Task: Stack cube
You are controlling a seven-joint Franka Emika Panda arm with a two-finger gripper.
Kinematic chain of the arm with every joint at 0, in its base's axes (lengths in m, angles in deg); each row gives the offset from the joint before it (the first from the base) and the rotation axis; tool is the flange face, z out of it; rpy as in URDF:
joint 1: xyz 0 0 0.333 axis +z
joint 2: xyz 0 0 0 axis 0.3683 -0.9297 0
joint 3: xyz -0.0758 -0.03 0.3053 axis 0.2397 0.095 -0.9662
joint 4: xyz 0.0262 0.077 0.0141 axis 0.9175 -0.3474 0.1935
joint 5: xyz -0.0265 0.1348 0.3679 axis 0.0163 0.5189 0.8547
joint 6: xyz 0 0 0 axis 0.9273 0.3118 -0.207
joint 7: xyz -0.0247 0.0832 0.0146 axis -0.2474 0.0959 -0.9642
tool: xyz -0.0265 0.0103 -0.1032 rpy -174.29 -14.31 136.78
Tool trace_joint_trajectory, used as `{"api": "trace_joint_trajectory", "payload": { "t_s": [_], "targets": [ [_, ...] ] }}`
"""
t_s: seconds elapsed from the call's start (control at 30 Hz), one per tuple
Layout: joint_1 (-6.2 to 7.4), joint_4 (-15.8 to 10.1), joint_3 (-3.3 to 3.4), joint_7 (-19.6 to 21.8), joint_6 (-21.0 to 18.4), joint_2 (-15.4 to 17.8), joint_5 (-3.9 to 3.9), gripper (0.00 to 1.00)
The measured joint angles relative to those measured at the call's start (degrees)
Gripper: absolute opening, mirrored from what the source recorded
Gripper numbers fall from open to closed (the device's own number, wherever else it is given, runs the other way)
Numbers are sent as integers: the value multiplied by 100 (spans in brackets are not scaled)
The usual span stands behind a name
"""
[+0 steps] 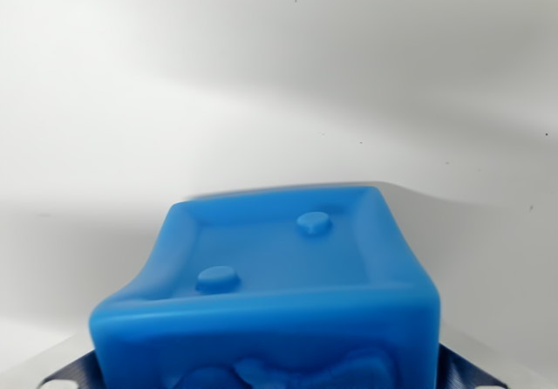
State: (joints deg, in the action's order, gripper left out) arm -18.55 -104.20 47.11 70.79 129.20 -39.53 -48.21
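A blue cube fills the lower middle of the wrist view, very close to the camera and slightly blurred. Its upper face has a raised rim and two small round studs, and its near face carries moulded relief shapes. My gripper is shut on the cube. Only the dark blue and silver fingers show, one at each bottom corner of the view, pressed against the cube's sides. The fingertips themselves are hidden by the cube. No second cube is in view.
A plain white table surface lies behind and below the cube, with soft grey shadows across it and a few tiny dark specks.
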Motion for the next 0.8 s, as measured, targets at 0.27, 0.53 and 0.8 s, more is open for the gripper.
{"api": "trace_joint_trajectory", "payload": {
  "t_s": [0.27,0.53,0.8],
  "targets": [
    [-9,-57,-14,-5,-158,217,1,0],
    [-30,-122,-40,-17,-357,485,12,0],
    [-44,-194,-68,-46,-628,837,57,0]
  ]
}}
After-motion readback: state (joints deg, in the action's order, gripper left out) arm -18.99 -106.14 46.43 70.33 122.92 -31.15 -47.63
